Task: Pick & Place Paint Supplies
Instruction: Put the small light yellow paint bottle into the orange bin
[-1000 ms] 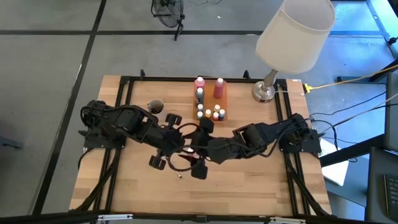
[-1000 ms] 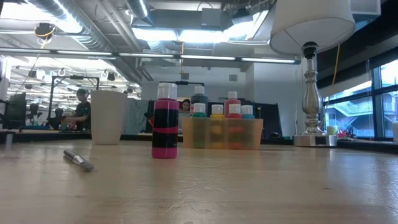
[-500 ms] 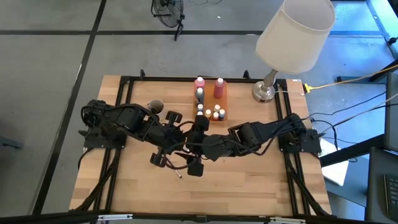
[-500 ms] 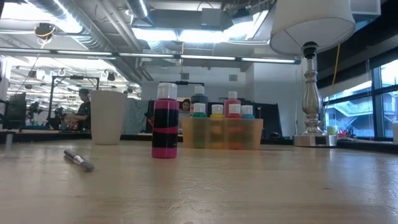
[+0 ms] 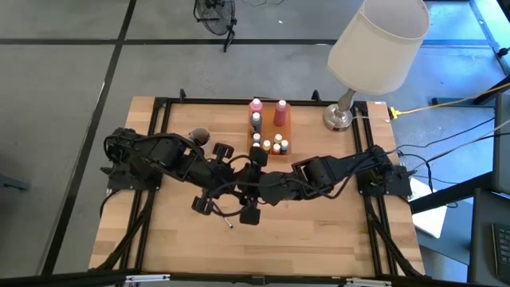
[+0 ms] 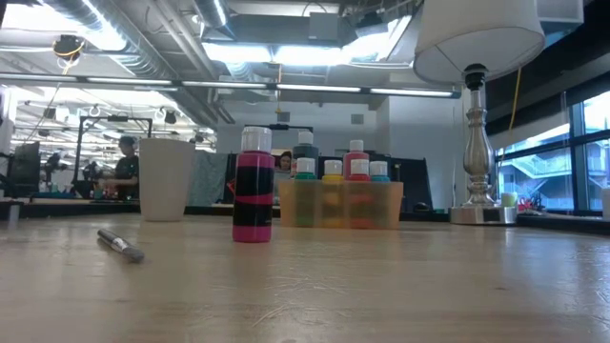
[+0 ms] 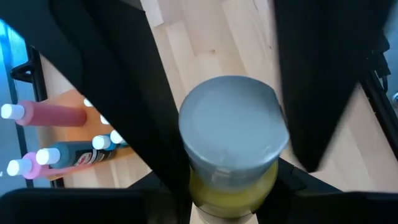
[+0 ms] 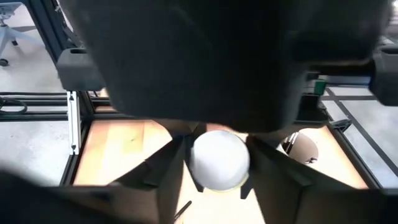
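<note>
1. High view, looking straight down: both dark arms meet at the middle of a wooden table [image 5: 335, 239]. The left gripper [image 5: 231, 185] and the right gripper [image 5: 249, 191] sit almost touching, so this looks like a handover.

2. Left wrist view: the left gripper's two dark fingers [image 7: 158, 124] pinch a small yellow bottle [image 7: 233, 155] with a pale cap, one finger on each side of its body.

3. Right wrist view: the right gripper's fingers [image 8: 171, 168] stand on either side of the same bottle's round white cap. They look close against it, but whether they press it yet cannot be told.

4. An orange tray [image 5: 284, 127] sits toward the back of the table and already holds several paint bottles, some tall and pink, some tiny with pale caps.

5. Low view: a pink bottle [image 6: 253, 186] stands alone in front of the tray, and a thin dark brush [image 6: 121, 246] lies flat on the wood nearby. A white cup [image 6: 166, 179] stands farther back, and a lamp [image 5: 374, 44] stands at the far right corner.

6. To do this step well, the right gripper should probably close firmly and squarely on the cap before the left one lets go. Letting go too soon could drop the bottle.

7. The arms are tightly crowded, so any withdrawal should likely be slow and straight.
</note>
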